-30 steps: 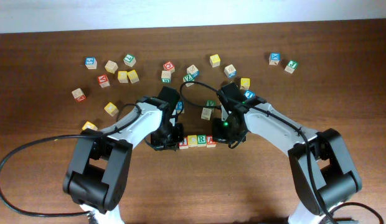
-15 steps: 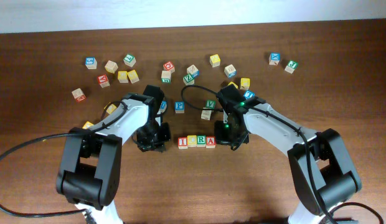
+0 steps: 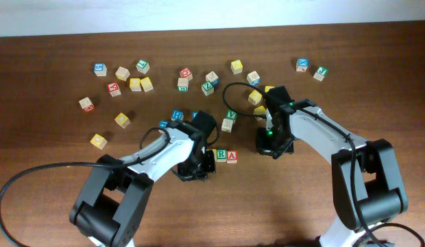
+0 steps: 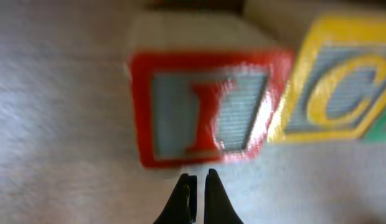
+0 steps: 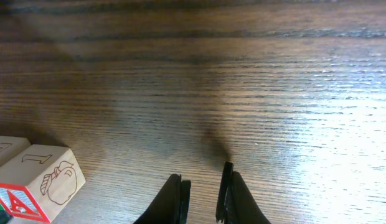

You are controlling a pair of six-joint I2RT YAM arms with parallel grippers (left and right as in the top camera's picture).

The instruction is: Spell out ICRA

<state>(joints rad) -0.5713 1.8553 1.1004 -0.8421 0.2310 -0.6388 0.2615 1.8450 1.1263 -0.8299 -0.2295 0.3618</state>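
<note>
Dark wood counter point(image 3: 48, 178) w/ a white wall strip along the top.

Overhead: loose letter blocks point(image 3: 140, 84) lie scattered across the upper half. Near centre, R block point(image 3: 221, 155) and A block point(image 3: 232, 156) sit touching in a row. The left pincer point(image 3: 197, 168) is over the row's left end, and the arm hides whatever is there. The right pincer point(image 3: 271, 147) is off to the right of the A block, apart from it.

Left wrist: blurry close-up. The red I block point(image 4: 202, 109) touches the yellow C block point(image 4: 333, 93) on its right. Left pincer point(image 4: 198, 196) is clenched, tips nearly together w/ nothing between, just short of the I block's near edge.

Right wrist: mostly bare wood grain. Right pincer point(image 5: 202, 196) is nearly clenched w/ a thin gap and holds nothing. At lower left is a red-edged block point(image 5: 40, 180) w/ a line drawing on its side. A second block point(image 5: 5, 149) is at the frame edge behind it. Both are well apart from the tips.
</note>
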